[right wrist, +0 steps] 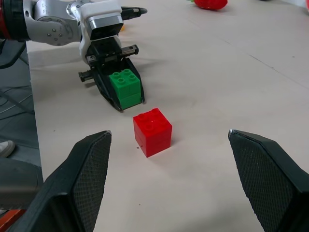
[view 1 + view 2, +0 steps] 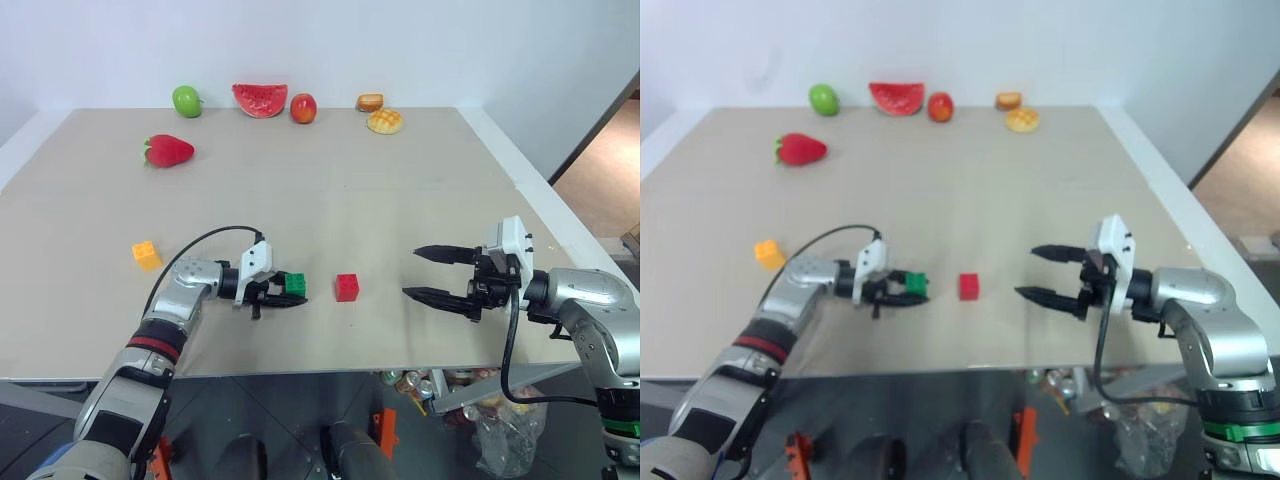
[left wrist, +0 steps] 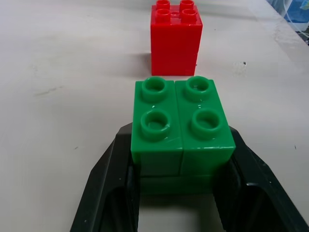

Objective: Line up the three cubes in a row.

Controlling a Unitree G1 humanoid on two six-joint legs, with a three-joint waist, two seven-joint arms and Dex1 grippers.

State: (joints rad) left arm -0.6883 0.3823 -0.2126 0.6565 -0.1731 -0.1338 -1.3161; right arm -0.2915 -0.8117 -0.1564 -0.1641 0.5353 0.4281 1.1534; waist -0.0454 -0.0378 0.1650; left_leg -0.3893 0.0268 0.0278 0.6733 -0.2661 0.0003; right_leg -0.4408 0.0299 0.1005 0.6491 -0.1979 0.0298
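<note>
Gripping the green cube (image 3: 181, 130) in our left claw (image 2: 285, 292), we hold it beside the red cube (image 2: 347, 287). Our right claw (image 2: 438, 273) gapes empty; the yellow-orange cube (image 2: 146, 255) sits apart.

Beige table (image 2: 330, 190) w/ white edging, plain white wall (image 2: 320, 45) behind. Brown floor (image 2: 600, 180) off to the right; dark tiled floor (image 2: 290, 400) under the near edge, even light.

Silver-grey metal arms are fitted with white wrist housings, black two-finger grippers and looped black cables; a red band is fitted on the left forearm.
</note>
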